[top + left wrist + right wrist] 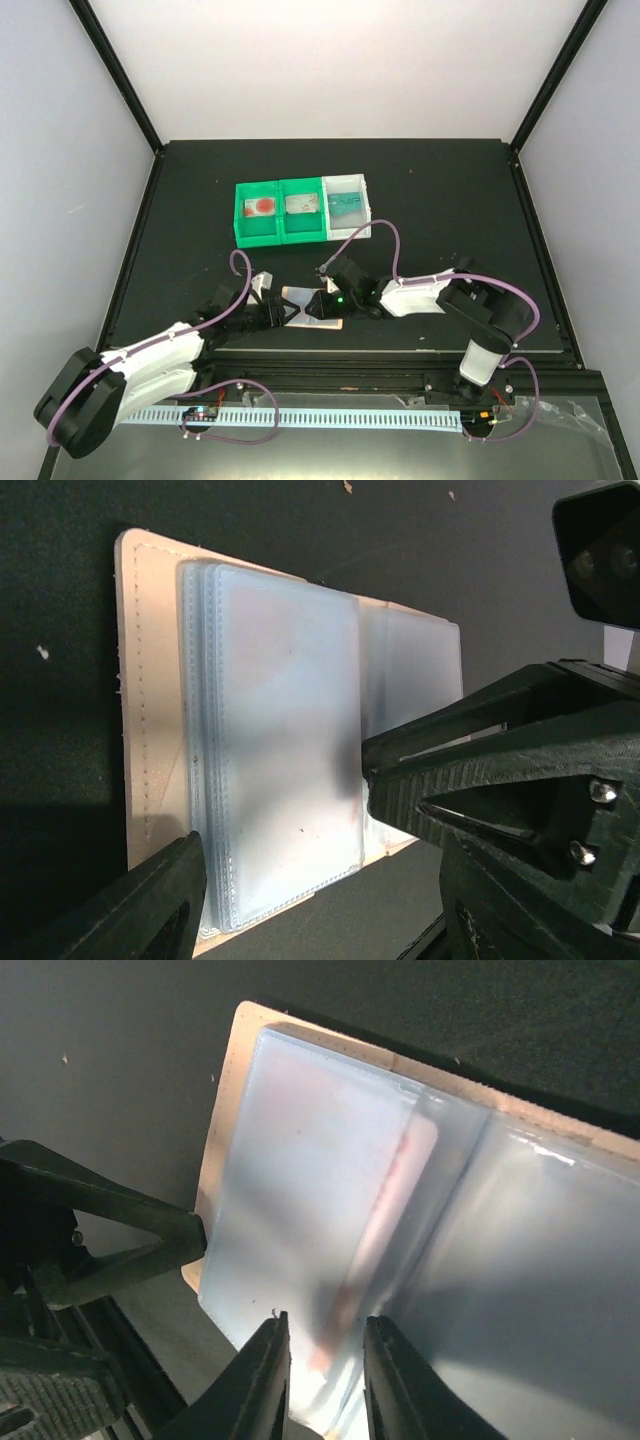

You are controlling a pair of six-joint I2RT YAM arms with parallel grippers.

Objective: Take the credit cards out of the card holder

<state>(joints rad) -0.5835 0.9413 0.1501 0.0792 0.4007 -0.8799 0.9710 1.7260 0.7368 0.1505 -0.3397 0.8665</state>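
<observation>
The tan card holder (300, 296) lies open on the dark table between my two grippers. In the left wrist view its tan cover (150, 680) carries a stack of pale bluish sleeves (280, 730). No teal card shows in them. My left gripper (280, 810) is partly open and straddles the sleeves, with one fingertip (385, 770) over their right edge. My right gripper (325, 1360) is narrowly open, and a raised sleeve leaf with a pinkish edge (385, 1230) stands between its fingers. Teal credit cards (347, 205) lie in the tray's white compartment.
The green-and-white three-compartment tray (300, 236) stands behind the holder. A red item (261, 207) lies in its left bin and a pale item (301, 204) in its middle bin. Both arms meet low at the table's front edge (400, 352).
</observation>
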